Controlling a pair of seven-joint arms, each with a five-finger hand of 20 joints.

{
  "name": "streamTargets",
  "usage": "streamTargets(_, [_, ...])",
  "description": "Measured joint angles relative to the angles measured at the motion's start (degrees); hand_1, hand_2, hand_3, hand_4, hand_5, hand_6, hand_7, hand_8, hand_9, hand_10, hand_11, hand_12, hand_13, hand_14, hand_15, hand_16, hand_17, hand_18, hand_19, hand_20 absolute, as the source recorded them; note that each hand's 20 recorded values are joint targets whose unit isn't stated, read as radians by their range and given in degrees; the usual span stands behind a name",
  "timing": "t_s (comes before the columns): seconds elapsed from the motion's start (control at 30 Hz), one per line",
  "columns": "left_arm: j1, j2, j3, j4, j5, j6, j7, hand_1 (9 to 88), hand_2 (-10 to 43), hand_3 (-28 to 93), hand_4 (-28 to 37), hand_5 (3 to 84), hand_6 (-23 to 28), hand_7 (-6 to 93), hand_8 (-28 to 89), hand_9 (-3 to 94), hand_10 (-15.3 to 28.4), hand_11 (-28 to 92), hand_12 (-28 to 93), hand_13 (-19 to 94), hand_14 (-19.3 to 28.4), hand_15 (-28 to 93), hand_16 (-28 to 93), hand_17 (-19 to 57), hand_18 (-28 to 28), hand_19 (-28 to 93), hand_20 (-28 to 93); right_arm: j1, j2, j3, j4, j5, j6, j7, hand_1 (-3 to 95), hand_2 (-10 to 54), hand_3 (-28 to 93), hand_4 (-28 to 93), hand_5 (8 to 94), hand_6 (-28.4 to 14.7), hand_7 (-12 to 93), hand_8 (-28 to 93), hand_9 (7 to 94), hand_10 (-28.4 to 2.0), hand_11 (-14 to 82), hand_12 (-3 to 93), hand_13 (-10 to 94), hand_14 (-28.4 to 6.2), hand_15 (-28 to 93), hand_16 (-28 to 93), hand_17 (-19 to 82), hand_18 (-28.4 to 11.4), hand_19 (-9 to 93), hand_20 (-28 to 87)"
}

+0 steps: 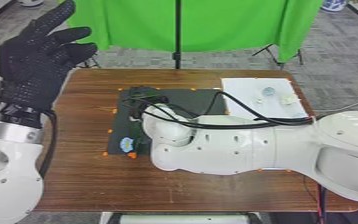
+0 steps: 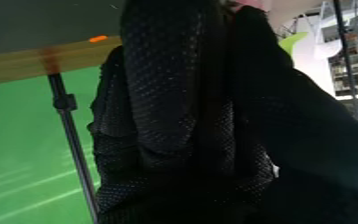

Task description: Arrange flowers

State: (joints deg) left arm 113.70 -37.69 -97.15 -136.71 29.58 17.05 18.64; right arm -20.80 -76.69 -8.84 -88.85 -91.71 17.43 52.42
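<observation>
Loosely spread at upper left, the left hand likely leaves the dark mat to the right hand (its grip one cannot tell).

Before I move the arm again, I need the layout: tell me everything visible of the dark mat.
The dark mat looks thin, plain and blackish green, lying flat on the brown table. Small orange marks dot its edges. A blue piece sits at its near left corner. The white right arm hides much of it.
</observation>
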Motion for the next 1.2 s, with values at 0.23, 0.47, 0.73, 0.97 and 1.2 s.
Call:
streamTargets(0.23, [-0.1,-0.03,0.04,0.07,0.04,-0.27,0.05,20.9,8.5,78,-26.2,35.0,8.2,14.6,-9,32.9,19.8,34,11,27,28.3,67,-15,-3.5,25.7,88,-28,0.0,0.0,0.1,0.5,1.5,-0.4,1.0,52.3,-9.1,53,-28,71.1,4.8,15,-4,83.5,-3.3,10.7,14.8,89,-1.3,45,21,42,-13.9,93,6])
streamTargets(0.47, [1.3,0.01,-1.03,0.08,0.01,-0.93,0.27,21.5,8.5,78,-26.2,36.0,9.2,14.4,-9,33.1,21.0,34,11,27,28.4,65,-15,-4.0,25.8,86,-26,0.2,0.0,0.0,0.6,3.3,-0.1,1.7,55.3,-8.3,44,-28,65.7,5.3,16,-7,81.3,-3.4,12.9,12.1,90,-1.1,45,20,42,-13.6,93,4])
streamTargets(0.73, [2.3,-0.04,-1.37,0.08,0.01,-1.18,0.20,22.4,8.5,78,-26.6,37.1,10.5,14.1,-9,33.9,22.6,31,12,26,28.4,60,-13,-5.3,25.8,77,-7,0.1,0.1,0.5,0.7,4.2,0.1,1.9,59.9,-4.4,29,-27,63.8,6.1,18,-8,79.7,-2.5,13.1,10.6,90,-0.3,44,20,42,-12.5,93,4])
streamTargets(0.97, [2.1,-0.23,-1.50,0.09,0.04,-1.12,-0.16,22.4,8.5,78,-26.7,37.2,10.7,14.0,-9,33.8,22.9,30,13,26,28.4,59,-11,-5.5,25.7,74,-2,-0.2,0.6,1.6,0.5,4.3,1.4,1.2,56.8,-4.9,37,-28,63.9,5.9,19,-8,80.2,-2.7,13.7,10.5,91,-0.8,43,21,42,-13.4,93,5])
streamTargets(1.2, [4.9,-0.67,-3.61,-0.18,0.03,-0.71,-0.06,22.5,8.5,79,-26.7,37.7,11.7,12.6,-8,34.2,24.8,23,15,26,28.4,46,-6,-5.9,25.5,59,27,0.6,1.6,0.3,-1.1,3.6,8.5,-1.1,49.5,-0.1,47,-28,65.4,4.5,20,-8,84.5,-5.8,16.4,12.0,90,-1.1,48,21,40,-15.8,93,10])
